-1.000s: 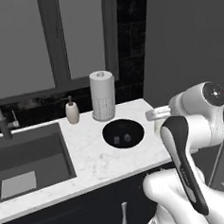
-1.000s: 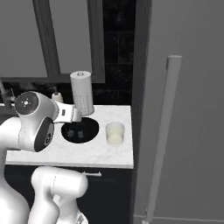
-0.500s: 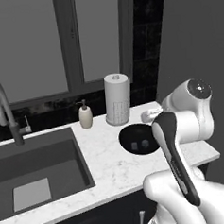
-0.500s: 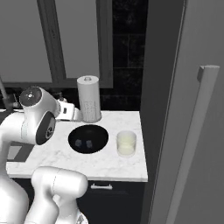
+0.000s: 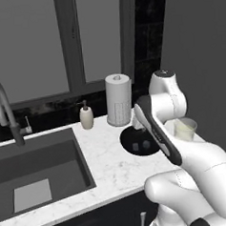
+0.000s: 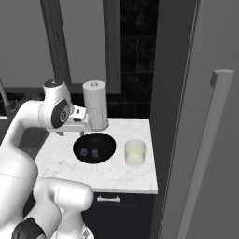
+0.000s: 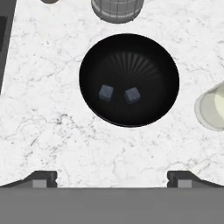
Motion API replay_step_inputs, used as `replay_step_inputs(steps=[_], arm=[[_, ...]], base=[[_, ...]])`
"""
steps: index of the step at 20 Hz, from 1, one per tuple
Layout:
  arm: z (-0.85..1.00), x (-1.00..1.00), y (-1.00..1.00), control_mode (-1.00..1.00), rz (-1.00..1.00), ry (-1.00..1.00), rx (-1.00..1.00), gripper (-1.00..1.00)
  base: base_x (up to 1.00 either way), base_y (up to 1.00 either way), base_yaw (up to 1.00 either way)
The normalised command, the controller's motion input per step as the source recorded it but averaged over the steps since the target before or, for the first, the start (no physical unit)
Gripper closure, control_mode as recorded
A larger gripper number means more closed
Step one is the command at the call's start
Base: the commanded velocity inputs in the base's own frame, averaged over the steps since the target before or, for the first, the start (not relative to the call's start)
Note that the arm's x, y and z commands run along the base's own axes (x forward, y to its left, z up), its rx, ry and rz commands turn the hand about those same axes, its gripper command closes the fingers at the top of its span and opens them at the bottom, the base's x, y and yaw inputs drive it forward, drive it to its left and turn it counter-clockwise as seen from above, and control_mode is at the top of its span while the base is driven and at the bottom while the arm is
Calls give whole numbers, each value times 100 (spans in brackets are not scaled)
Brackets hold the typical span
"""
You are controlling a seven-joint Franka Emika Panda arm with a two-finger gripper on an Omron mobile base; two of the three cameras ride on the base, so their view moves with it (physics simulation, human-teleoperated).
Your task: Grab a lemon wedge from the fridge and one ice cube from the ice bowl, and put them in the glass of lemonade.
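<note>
My gripper (image 7: 112, 179) is open and hangs above the marble counter, just in front of the glossy black ice bowl (image 7: 131, 54). Two small bluish-grey ice cubes (image 7: 106, 92) (image 7: 132, 95) lie side by side in the bowl. In the right base view the gripper (image 6: 74, 130) hovers over the bowl's (image 6: 105, 142) left rim. The glass of lemonade (image 6: 135, 152) (image 7: 212, 107) stands right of the bowl, apart from it. The grey fridge (image 6: 205, 93) with its long bar handle rises at the right; its inside is hidden. The lemon wedge is out of view.
A white paper-towel roll (image 5: 119, 101) (image 6: 95, 105) stands right behind the bowl. A beige soap bottle (image 5: 86, 117) sits left of it. The grey sink (image 5: 38, 172) and curved faucet (image 5: 2, 108) are further left. The counter ends just past the glass, against the fridge.
The base has driven, so both base views have shifted and closed in on the counter. The arm has reached forward over the bowl. The jaws stay open.
</note>
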Motion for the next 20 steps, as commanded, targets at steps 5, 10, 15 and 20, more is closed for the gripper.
replay_step_inputs(steps=[5, 10, 15, 20], arm=[[-88, 45, -1, -100, 0, -9, 0, -100], [-85, 66, -3, -100, 0, -5, 2, -100], [-65, 67, -8, -100, 1, 9, 0, -100], [-20, 6, -6, -100, 15, 14, 0, -100]], base=[[0, 0, 0], [0, 0, 0], [0, 0, 0], [0, 0, 0]])
